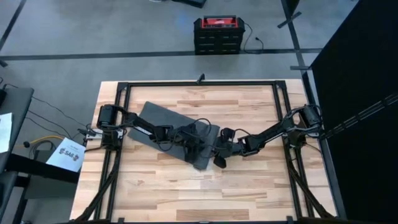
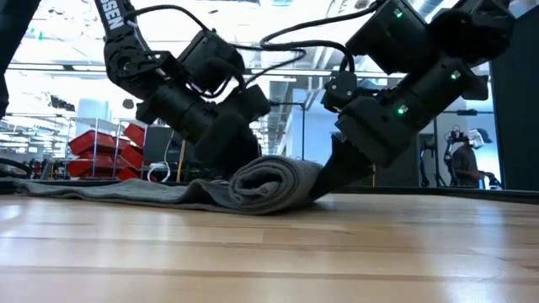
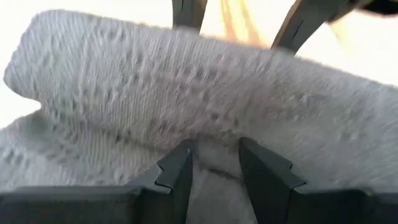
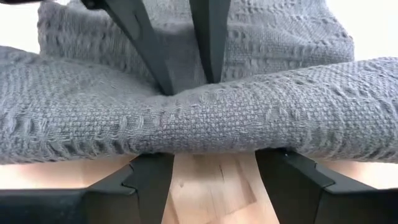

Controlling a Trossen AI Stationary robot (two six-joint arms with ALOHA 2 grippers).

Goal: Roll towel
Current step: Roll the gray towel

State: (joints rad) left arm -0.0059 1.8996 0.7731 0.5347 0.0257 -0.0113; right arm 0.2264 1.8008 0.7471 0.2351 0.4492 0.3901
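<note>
Towel: we see the plain dark grey soft cloth towel (image 1: 177,127) lying on the light wooden slatted table (image 1: 186,193), near the table's middle, set at a slant. The end nearer the right arm is already wound into a low roll (image 2: 269,183); the rest lies flat towards the left arm's base.

Left gripper: the left gripper (image 3: 214,171) sits on the flat cloth just behind the roll, fingers slightly parted with a fold of cloth between them. We cannot tell whether it pinches that fold or only presses on it.

Right gripper: the right gripper (image 4: 214,177) is at the roll's outer side, fingers spread wide on the table with the roll's edge lying across them; it grips nothing.

Step in hand: we judge this to be advancing the roll along the towel.

Method: we would keep both grippers level with each other along the roll, so it turns evenly and does not cone. We would push low, against the roll's base, and hold the flat part taut.

Risk: uneven pressure may loosen the wound layers.
</note>
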